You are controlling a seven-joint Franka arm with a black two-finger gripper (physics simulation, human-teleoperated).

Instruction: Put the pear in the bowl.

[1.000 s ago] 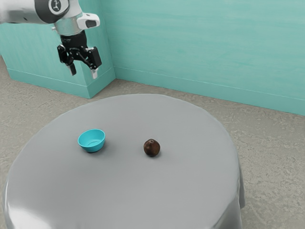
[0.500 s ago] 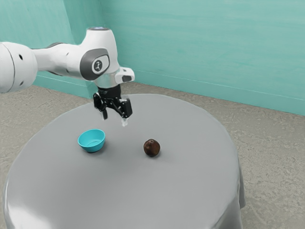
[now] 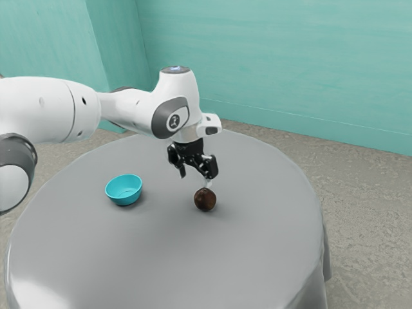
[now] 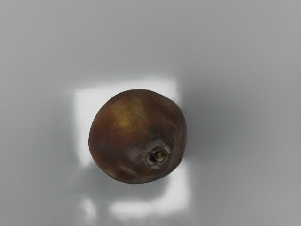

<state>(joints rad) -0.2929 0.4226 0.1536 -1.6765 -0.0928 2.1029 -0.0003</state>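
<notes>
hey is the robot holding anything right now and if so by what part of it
Nothing is held: the jaws stand apart, and the pear rests on the table.

Bright, even light here, right across the smooth turquoise wall (image 3: 277,64)! On the round, grey-clothed counter (image 3: 161,257), white glare flares at the exterior view's lower left. Soft, faint shadows sit by the round turquoise bowl (image 3: 123,188) and the rounded dark-brown pear (image 3: 205,200). And in the wrist view, white reflections blaze around the pear, a smooth grey shadow beside it.
</notes>
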